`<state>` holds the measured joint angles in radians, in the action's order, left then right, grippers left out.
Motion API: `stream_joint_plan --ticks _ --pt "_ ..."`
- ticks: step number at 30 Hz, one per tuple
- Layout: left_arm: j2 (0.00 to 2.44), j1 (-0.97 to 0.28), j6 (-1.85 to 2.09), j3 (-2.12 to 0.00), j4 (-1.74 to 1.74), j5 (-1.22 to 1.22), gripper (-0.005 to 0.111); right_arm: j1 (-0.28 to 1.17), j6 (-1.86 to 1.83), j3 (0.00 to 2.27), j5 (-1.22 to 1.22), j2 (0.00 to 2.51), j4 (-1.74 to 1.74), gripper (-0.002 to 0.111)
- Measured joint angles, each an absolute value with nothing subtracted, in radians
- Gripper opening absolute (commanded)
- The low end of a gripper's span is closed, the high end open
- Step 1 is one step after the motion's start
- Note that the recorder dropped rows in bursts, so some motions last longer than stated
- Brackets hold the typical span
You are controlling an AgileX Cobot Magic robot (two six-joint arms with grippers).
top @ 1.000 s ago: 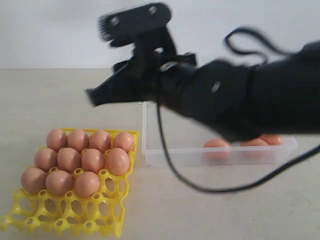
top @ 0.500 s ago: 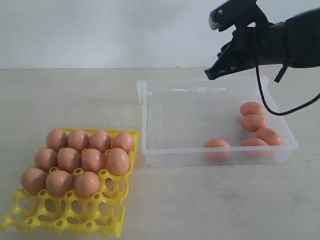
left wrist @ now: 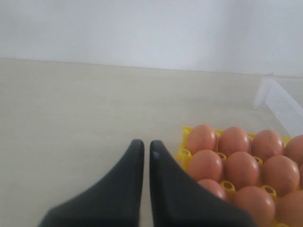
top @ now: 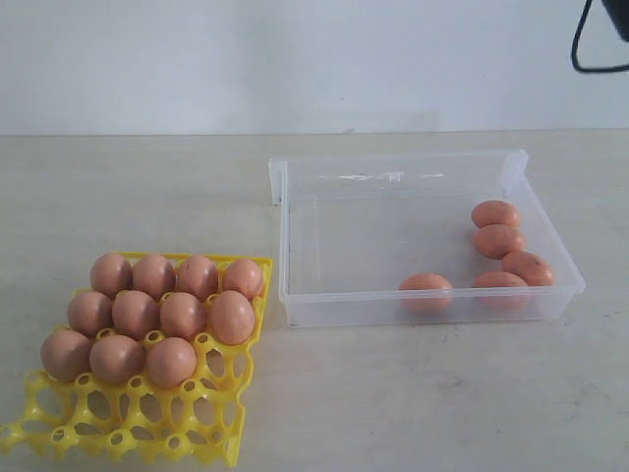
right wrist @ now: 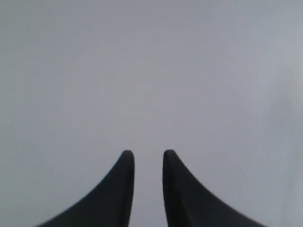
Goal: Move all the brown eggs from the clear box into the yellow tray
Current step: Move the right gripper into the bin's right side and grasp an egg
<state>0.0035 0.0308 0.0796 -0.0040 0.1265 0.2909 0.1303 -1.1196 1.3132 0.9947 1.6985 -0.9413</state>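
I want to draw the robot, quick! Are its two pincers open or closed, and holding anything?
Left pincer: closed, holding nothing.
Right pincer: slightly open, holding nothing.

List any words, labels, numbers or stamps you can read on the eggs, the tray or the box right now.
None: no text can be read in any view.
The brown eggs show bare shells with no stamp.
The yellow tray shows no label or number.
The clear box shows no label or print.
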Motion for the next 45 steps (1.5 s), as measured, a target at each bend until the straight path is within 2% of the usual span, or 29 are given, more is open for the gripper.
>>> stream_joint_plan --ticks 3,9,10,12,14,16,17,19,20,22,27,33,45 --pt "0.004 0.031 0.080 -0.004 0.127 0.291 0.004 0.130 -1.041 1.341 0.764 1.644 -0.864 0.000" --pt "0.004 0.031 0.080 -0.004 0.127 0.291 0.004 0.157 -0.970 1.349 -0.178 1.507 -0.596 0.000" --pt "0.004 0.031 0.080 -0.004 0.127 0.291 0.004 0.162 -0.950 1.349 -0.447 1.497 -0.554 0.000" --pt "0.004 0.031 0.080 -0.004 0.127 0.291 0.004 0.164 -0.869 1.349 -0.766 1.526 -0.461 0.000" --pt "0.004 0.031 0.080 -0.004 0.127 0.291 0.004 0.164 -0.778 1.349 -0.962 1.622 -0.322 0.000" --pt "0.004 0.031 0.080 -0.004 0.127 0.291 0.004 0.162 -0.708 1.349 -0.968 1.747 -0.168 0.000" --pt "0.004 0.031 0.080 -0.004 0.127 0.291 0.004 0.162 -0.706 1.349 -0.948 1.795 -0.127 0.005" --pt "0.004 0.031 0.080 -0.004 0.127 0.291 0.004 0.162 -0.757 1.345 -0.929 1.872 -0.091 0.025" --pt "0.004 0.031 0.080 -0.004 0.127 0.291 0.004 0.162 -0.771 1.345 -0.931 1.875 -0.091 0.039" --pt "0.004 0.031 0.080 -0.004 0.127 0.291 0.004 0.164 -0.827 1.345 -0.922 1.875 -0.095 0.050" --pt "0.004 0.031 0.080 -0.004 0.127 0.291 0.004 0.230 -0.969 1.345 -0.802 1.875 -0.095 0.050" --pt "0.004 0.031 0.080 -0.004 0.127 0.291 0.004 0.294 -1.070 1.345 -0.773 1.875 -0.095 0.050" --pt "0.004 0.031 0.080 -0.004 0.127 0.291 0.004 0.298 -1.031 1.345 -0.778 1.949 -0.091 0.050"
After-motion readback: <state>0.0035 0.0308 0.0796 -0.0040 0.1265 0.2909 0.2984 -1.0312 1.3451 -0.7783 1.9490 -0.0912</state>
